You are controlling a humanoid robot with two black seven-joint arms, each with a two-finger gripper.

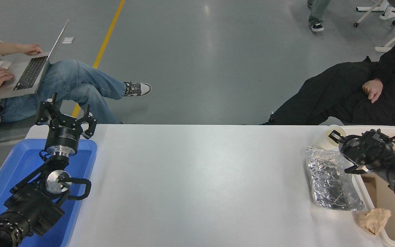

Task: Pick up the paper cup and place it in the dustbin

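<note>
One paper cup [326,138] sits at the far right of the white surface [197,178], tilted, its rim and long axis leaning toward the dustbin [363,192] just beside it. The right tool [342,151] reaches over the bin's far corner with one finger [334,134] at the cup's mouth; I cannot tell whether it pinches the cup. A crumpled foil tray [331,178] lies just nearer. The left tool [65,116], fingers spread, is parked above the blue tray [9,171]
</note>
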